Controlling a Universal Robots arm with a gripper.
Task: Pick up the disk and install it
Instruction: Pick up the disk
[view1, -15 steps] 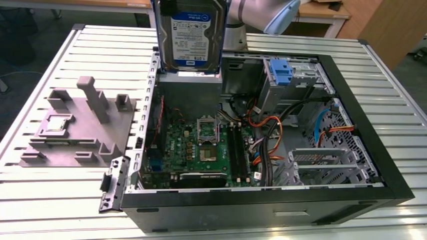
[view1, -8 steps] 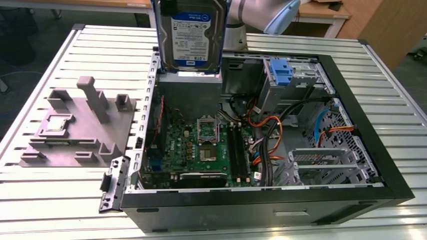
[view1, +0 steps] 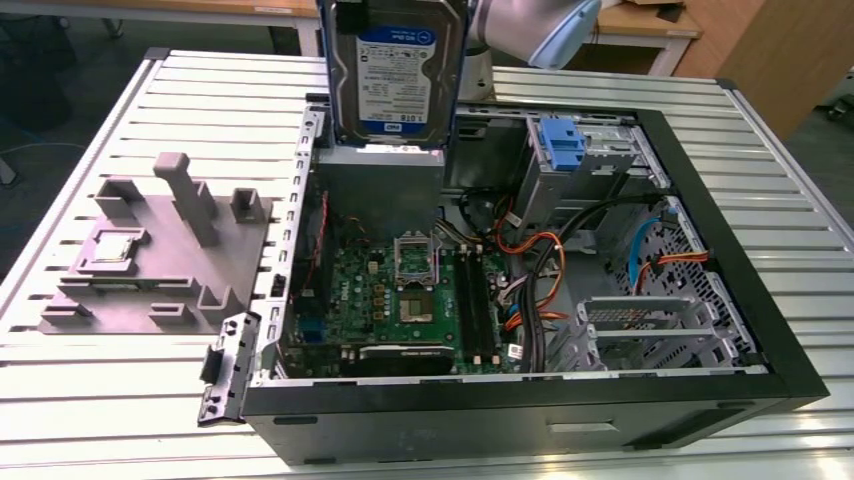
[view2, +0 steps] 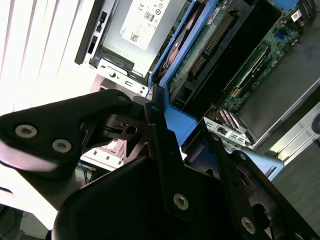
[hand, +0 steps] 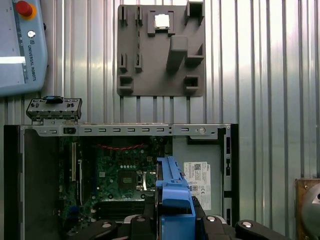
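One gripper is seen clamped on the disk, with the blue-railed edge of the drive taken between its black fingers in both wrist views. In the exterior view the single disk is held upright in the air above the open computer case, over the end where the grey power supply sits, and one blue-and-white label is turned toward the camera. One case is laid on its side on the slatted metal worktop, and one green motherboard is exposed inside it. One white label is carried by the power supply. One blue bracket is seated in the drive cage toward the exterior view's right. Beside the case, at the exterior view's left, one grey fixture block is placed, and one square silver chip is held in it. One teach pendant with a red button is laid on the worktop in the first wrist view.
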